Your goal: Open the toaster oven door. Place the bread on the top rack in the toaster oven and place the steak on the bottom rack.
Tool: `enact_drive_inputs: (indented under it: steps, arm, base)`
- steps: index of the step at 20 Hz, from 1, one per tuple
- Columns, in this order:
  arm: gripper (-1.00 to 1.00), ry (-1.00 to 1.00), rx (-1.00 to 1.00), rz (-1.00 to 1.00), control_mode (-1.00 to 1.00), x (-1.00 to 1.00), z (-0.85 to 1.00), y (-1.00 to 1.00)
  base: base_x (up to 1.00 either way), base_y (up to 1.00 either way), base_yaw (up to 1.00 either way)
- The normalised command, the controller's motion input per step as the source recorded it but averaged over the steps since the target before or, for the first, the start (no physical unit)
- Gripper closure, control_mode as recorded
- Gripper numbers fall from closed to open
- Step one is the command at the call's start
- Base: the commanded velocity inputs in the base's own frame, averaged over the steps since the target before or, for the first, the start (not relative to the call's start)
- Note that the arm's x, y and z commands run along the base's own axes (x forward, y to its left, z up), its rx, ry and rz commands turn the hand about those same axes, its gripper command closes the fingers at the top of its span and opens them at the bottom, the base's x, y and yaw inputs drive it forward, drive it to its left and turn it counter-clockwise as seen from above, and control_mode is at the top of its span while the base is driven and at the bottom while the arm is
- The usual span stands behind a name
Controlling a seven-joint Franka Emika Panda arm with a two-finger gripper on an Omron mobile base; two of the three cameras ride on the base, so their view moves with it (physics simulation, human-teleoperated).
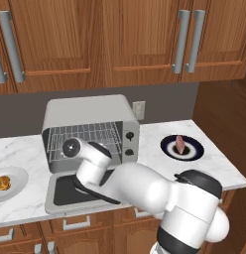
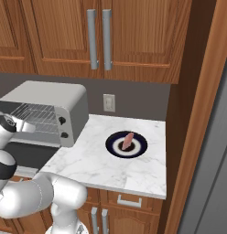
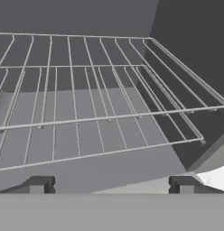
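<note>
The toaster oven [image 1: 90, 116] [image 2: 46, 103] stands at the back of the counter with the toaster oven door [image 1: 60, 193] [image 2: 26, 157] folded down flat in front of it. My hand hovers over the door at the oven's mouth. My gripper [image 3: 111, 186] is open with nothing between its fingertips, facing the top rack [image 3: 109, 117] and, just beneath it, the bottom rack [image 3: 109, 153]; both are bare. The golden-brown bread [image 1: 2, 183] lies on a white plate [image 1: 16, 174] at the far left. The pinkish steak [image 1: 180, 144] [image 2: 128, 139] rests on a dark plate [image 1: 194, 151] [image 2: 142, 147] to the oven's right.
The marble counter [image 1: 150, 134] [image 2: 110, 169] runs between the oven and the steak's plate. Wooden wall cabinets [image 1: 120, 39] hang above, and a tall wooden panel [image 2: 202, 114] closes off the right end. A wall outlet [image 1: 139, 110] sits on the back wall just to the right of the oven.
</note>
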Motion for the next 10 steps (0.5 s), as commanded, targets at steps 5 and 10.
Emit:
enact_drive_inputs:
  steps: [5, 10]
  arm:
    - [-1.0, -0.05, 0.0, 0.0, -1.0, 0.05, -0.01, 0.0]
    - [-1.0, -0.03, 0.0, 0.0, -1.0, 0.18, 0.0, 0.0]
  base:
    - [0.0, 0.0, 0.0]
    - [0.0, 0.0, 0.0]
